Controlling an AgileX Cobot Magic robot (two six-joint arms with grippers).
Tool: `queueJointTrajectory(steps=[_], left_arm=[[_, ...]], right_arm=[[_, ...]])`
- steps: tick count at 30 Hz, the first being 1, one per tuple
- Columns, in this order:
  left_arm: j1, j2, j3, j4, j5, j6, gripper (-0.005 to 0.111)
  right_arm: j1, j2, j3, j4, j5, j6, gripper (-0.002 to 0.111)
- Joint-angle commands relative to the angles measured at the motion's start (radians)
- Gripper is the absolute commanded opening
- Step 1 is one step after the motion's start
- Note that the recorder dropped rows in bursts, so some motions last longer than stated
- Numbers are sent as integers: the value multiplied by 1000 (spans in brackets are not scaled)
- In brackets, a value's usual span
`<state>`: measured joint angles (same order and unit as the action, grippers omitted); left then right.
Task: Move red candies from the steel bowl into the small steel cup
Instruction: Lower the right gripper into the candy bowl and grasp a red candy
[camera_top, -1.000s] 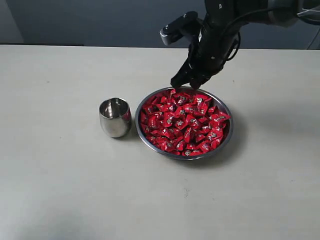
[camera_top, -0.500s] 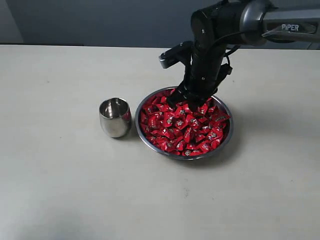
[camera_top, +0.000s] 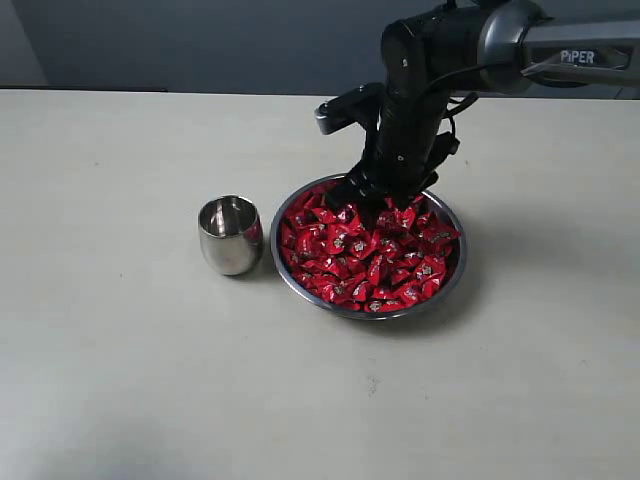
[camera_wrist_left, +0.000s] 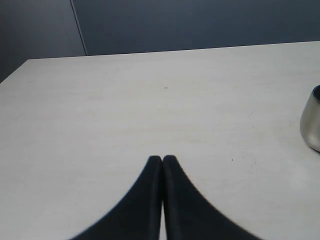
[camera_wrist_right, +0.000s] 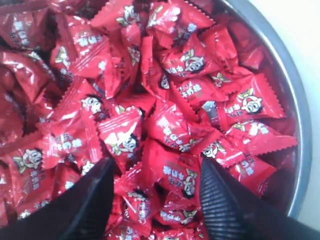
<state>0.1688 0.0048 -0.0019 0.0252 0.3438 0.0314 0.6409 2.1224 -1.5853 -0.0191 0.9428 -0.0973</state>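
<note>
Right gripper (camera_top: 384, 196): the jaws are spread apart with the tips down in the pile at the far side of the bowl. The wrist view shows nothing pinched between them yet.
Left gripper (camera_wrist_left: 162, 161): the fingers are pressed together on nothing. It's parked over bare table (camera_top: 120, 380) and you can ignore it for now.
Red candies (camera_top: 370, 255): as far as I can see, they're all heaped in the steel bowl (camera_top: 292, 283).
Small steel cup (camera_top: 230, 235): it's upright just left of the bowl in the exterior view. I can't tell if the two touch. It looks empty to me, and the red on its side looks like a reflection.
Step in hand: my read is you're going for the grab.
How to nail it: pick the one candy sitting square between the fingers in the right wrist view. Sink the tips a bit so they get past its sides, then close on the fat middle, not the crimped edge. Those wrappers look slick, so a shallow pinch will probably squirt it out.
Lift: go straight up and check that something red is actually in the jaws before you swing over to the cup.
Watch out: the bowl looks light, so pushing sideways could slide it into the cup.
</note>
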Motion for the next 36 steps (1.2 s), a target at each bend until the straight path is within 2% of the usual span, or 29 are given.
queueJointTrajectory(steps=[1, 11, 13, 19, 26, 36], left_arm=[[2, -5, 2, 2, -10, -2, 0], [2, -5, 2, 2, -10, -2, 0], [2, -5, 2, 2, -10, -2, 0], [2, -5, 2, 2, -10, -2, 0], [2, -5, 2, 2, -10, -2, 0], [2, -5, 2, 2, -10, -2, 0]], right_arm=[[-1, -1, -5, -1, -29, 3, 51], [-1, 68, -5, -31, -14, 25, 51], [-1, 68, -5, -76, -18, 52, 48], [-1, 68, -5, -111, -12, 76, 28], [-1, 68, -5, -112, -13, 76, -1], [-1, 25, -5, -115, -8, 74, -1]])
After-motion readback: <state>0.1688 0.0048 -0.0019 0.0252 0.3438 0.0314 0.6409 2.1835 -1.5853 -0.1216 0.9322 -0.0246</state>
